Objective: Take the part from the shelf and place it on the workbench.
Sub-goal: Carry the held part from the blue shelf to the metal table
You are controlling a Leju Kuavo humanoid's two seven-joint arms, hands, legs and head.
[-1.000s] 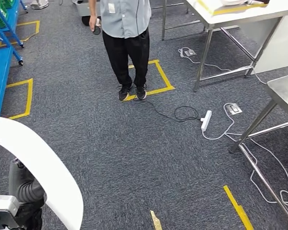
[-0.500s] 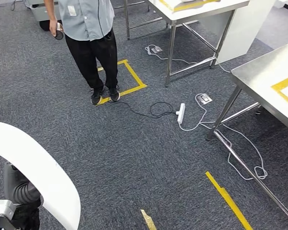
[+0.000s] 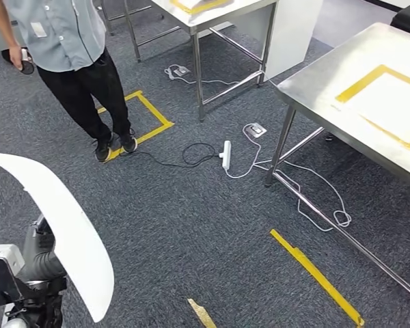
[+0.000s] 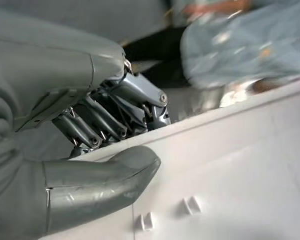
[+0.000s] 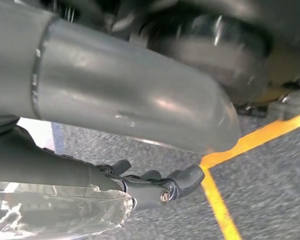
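A large white curved part (image 3: pixel 63 225) arches over the lower left of the head view. My left hand (image 3: pixel 37 270) holds it from below. In the left wrist view the grey thumb (image 4: pixel 103 180) presses one face of the white part (image 4: pixel 235 165) and the dark fingers (image 4: pixel 114 112) wrap the other side of its edge. The steel workbench (image 3: pixel 316 85), marked with a yellow tape rectangle, stands at the upper right, some way from the part. My right hand (image 5: pixel 114 100) hangs over the carpet with thumb and fingers apart and nothing in it.
A person (image 3: pixel 74 41) stands at the upper left beside a yellow floor square (image 3: pixel 151 116), holding a small dark device. A white power strip (image 3: pixel 225 154) and loose cables lie on the carpet by the workbench legs. A second table (image 3: pixel 213 10) stands behind. A yellow tape line (image 3: pixel 316 277) crosses the floor.
The camera has swung to the right: the person and floor markings slid left and the workbench top came into view. The white part stays in my left hand.
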